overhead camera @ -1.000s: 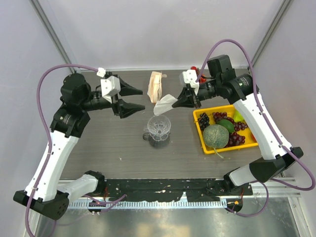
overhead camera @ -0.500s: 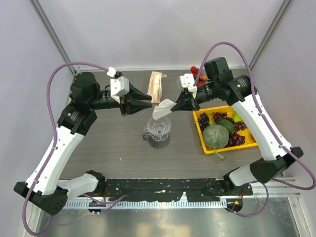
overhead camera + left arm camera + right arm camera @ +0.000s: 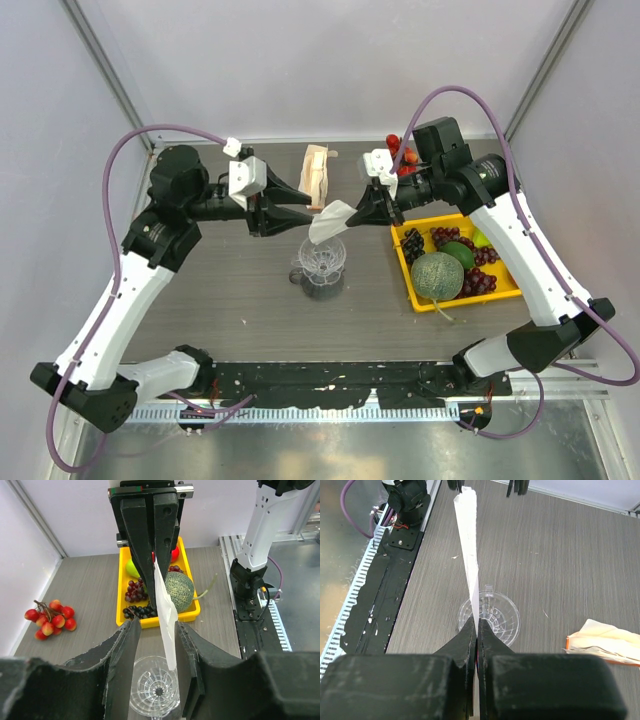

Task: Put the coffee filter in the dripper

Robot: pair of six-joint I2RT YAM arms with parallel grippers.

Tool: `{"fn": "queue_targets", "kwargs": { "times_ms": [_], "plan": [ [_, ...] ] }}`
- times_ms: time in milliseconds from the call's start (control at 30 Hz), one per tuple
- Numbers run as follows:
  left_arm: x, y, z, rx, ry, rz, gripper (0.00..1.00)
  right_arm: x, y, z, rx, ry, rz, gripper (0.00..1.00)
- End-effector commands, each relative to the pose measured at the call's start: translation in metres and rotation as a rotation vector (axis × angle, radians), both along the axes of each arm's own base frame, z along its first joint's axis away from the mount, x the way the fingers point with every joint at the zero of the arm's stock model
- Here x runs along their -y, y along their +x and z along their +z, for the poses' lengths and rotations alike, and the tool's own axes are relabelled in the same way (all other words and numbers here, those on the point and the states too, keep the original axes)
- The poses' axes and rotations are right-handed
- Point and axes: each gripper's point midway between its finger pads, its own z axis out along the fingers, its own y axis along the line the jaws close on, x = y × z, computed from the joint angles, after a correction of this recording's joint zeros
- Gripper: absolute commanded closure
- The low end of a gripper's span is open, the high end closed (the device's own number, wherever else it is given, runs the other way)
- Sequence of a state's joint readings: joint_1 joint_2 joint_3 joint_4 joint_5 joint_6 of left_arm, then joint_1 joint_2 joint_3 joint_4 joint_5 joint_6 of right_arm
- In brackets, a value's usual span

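The coffee filter (image 3: 330,220) is a flat white paper, held in the air just above the clear ribbed dripper (image 3: 322,262) that stands upright on the table. My right gripper (image 3: 358,212) is shut on the filter's right end. In the right wrist view the filter (image 3: 469,545) runs edge-on from the shut gripper (image 3: 476,622) over the dripper (image 3: 492,617). My left gripper (image 3: 312,210) is open. In the left wrist view the filter's free end (image 3: 166,615) hangs between the fingers of that gripper (image 3: 157,630), close to the right finger (image 3: 187,645), above the dripper (image 3: 155,690).
A beige pack of stacked filters (image 3: 318,175) lies behind the dripper. A yellow tray (image 3: 405,262) at the right holds a melon (image 3: 437,277), grapes and other fruit. A bunch of cherries (image 3: 50,617) lies at the back right.
My left gripper has moved right, and its open fingers now stand around the filter's free end. My right gripper barely moved with the filter, and is now still.
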State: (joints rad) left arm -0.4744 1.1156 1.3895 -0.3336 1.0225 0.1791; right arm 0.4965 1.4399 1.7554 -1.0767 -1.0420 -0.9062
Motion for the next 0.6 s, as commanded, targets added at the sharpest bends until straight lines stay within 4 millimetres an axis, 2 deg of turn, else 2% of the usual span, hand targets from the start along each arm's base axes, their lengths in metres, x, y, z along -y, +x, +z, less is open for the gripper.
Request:
{"fn": "queue_targets", "kwargs": {
  "times_ms": [0, 233, 567],
  "plan": [
    [0.0046, -0.0021, 0.0164, 0.031, -0.025, -0.018, 0.6, -0.0003, -0.009, 0.0181, 0.045, 0.045, 0.017, 0.95],
    [0.0078, 0.0045, 0.0147, 0.023, -0.021, 0.002, 0.65, 0.0002, -0.0121, 0.0176, 0.052, 0.045, 0.023, 0.95],
    [0.0051, -0.0005, 0.0203, 0.065, -0.031, -0.003, 0.65, 0.0017, -0.014, 0.0141, 0.055, 0.032, 0.03, 0.95]
  ]
}}
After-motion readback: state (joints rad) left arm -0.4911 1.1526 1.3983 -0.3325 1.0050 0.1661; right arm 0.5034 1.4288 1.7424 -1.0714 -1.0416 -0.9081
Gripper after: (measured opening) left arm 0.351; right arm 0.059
